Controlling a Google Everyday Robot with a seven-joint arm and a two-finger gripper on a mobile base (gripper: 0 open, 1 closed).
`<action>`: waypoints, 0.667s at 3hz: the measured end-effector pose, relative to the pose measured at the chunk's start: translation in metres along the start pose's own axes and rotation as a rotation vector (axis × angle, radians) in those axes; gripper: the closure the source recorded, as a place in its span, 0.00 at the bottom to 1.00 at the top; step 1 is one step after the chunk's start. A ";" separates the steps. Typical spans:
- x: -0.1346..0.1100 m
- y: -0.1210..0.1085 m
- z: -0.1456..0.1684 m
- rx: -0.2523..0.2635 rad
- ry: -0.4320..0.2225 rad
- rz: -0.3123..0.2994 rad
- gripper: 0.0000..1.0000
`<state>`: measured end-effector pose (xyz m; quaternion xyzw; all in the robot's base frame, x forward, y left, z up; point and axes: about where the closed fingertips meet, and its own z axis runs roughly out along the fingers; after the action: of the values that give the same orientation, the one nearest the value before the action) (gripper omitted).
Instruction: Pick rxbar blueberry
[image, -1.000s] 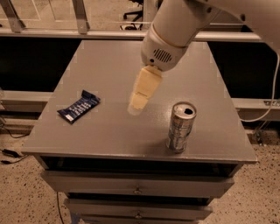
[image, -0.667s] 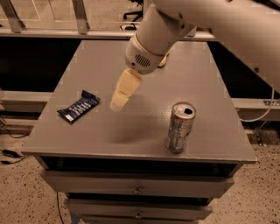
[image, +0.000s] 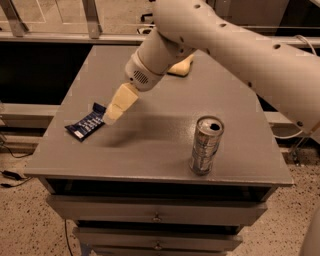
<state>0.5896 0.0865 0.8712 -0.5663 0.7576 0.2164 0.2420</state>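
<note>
Entry, one moment. Item one: the claw (image: 110, 117), pale and tapered, hanging from the white arm (image: 220, 45) and tilted down to the left. A second ago we logged it over the middle of the surface (image: 150, 145), well apart from the bar; it has since travelled left and lower. Whether it is released or clenched we cannot tell. Item two: the rxbar blueberry (image: 85, 125), dark blue wrapper with white lettering, lying flat and unmoved since the earlier frames, now just beside the claw's tip on its left and lower side. The tip overlaps the bar's right end as we see it, but the two do not touch. Item three: the silver can (image: 206, 146), upright with its top opened, well apart from the claw on its right and nearer the front edge, in the same place as before. Item four: a pale yellow sponge (image: 181, 68), beyond the claw towards the far side, partly hidden by the arm; we saw a little of it in one of the earlier frames. Item five: drawers (image: 157, 216) below the surface.
</note>
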 end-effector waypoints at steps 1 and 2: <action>-0.010 0.009 0.022 -0.025 -0.019 -0.004 0.00; -0.016 0.019 0.045 -0.057 -0.031 0.000 0.00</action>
<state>0.5802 0.1306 0.8463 -0.5695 0.7473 0.2468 0.2374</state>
